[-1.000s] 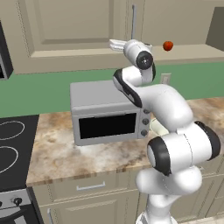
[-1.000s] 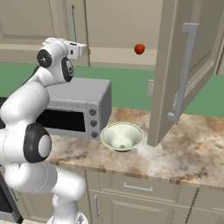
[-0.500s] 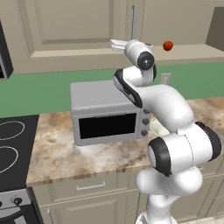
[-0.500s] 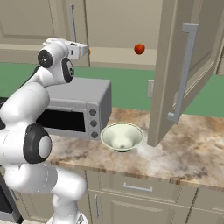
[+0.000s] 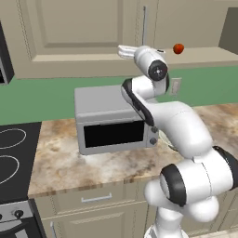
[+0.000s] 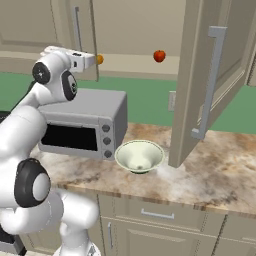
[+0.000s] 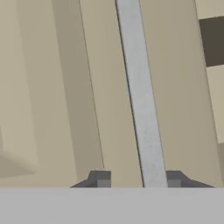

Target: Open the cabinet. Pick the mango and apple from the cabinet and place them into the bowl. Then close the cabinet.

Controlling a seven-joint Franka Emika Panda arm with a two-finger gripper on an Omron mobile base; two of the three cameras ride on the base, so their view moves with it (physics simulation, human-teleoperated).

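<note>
The cabinet's left door point(image 5: 69, 32) is slightly open, and its right door point(image 6: 200, 75) stands swung open. My gripper point(image 7: 137, 178) is up at the left door's silver bar handle point(image 7: 140, 96). Its fingertips straddle the bar: the right tip is against it and a gap is left at the other tip. From the base, the gripper point(image 5: 124, 50) point(image 6: 89, 60) reaches level with the shelf. The apple point(image 6: 159, 55) point(image 5: 178, 48) rests on the open shelf, and the mango point(image 6: 100, 59) peeks out just beyond my gripper. The bowl point(image 6: 140, 156) sits on the counter, holding nothing.
A grey microwave point(image 5: 111, 121) point(image 6: 82, 125) stands on the marble counter point(image 6: 210, 175) under my arm. The open door's long handle point(image 6: 210, 85) hangs over the counter to the right of the bowl. A black cooktop point(image 5: 9, 153) lies at the left, and drawers point(image 6: 157, 215) run below.
Both base views look slightly different from before. The arm has shifted a little at the left door's handle.
</note>
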